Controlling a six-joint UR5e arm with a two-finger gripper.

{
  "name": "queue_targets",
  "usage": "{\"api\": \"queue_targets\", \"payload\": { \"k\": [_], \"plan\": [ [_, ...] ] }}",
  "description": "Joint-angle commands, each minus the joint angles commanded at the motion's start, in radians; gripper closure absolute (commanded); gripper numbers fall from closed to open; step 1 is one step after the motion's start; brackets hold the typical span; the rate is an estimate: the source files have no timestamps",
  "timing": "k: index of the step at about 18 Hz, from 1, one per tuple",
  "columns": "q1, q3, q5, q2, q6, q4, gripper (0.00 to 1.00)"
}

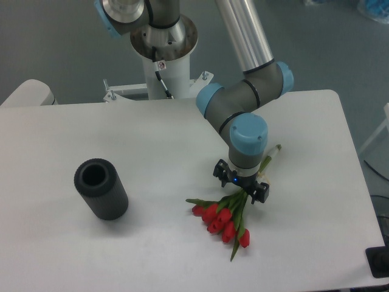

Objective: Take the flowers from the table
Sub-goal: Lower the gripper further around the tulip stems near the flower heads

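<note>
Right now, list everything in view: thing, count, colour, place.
flowers: one bunch, red tulips with green stems, lying on the table right of centre, under the pincer
cylinder: one, black, ribbed, standing upright at the table's left, open end showing
table: one, white, fills most of the view
arm: one, grey with blue caps, reaching down from the back
pincer: one, black, down at the stems; its fingers are visible
</note>
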Motion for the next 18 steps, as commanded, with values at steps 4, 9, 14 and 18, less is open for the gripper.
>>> {"api": "queue_targets", "payload": {
  "k": [4,9,14,18],
  "plan": [
    [0.000,0.000,0.000,-0.003,-0.002,0.006,0.00],
    [-0.003,-0.002,-0.002,-0.009,-0.006,0.020,0.00],
    [-0.012,-0.002,-0.002,-0.018,-0.024,0.029,0.00],
    [-0.025,0.000,-0.002,-0.023,-0.034,0.043,0.00]
  ]
}}
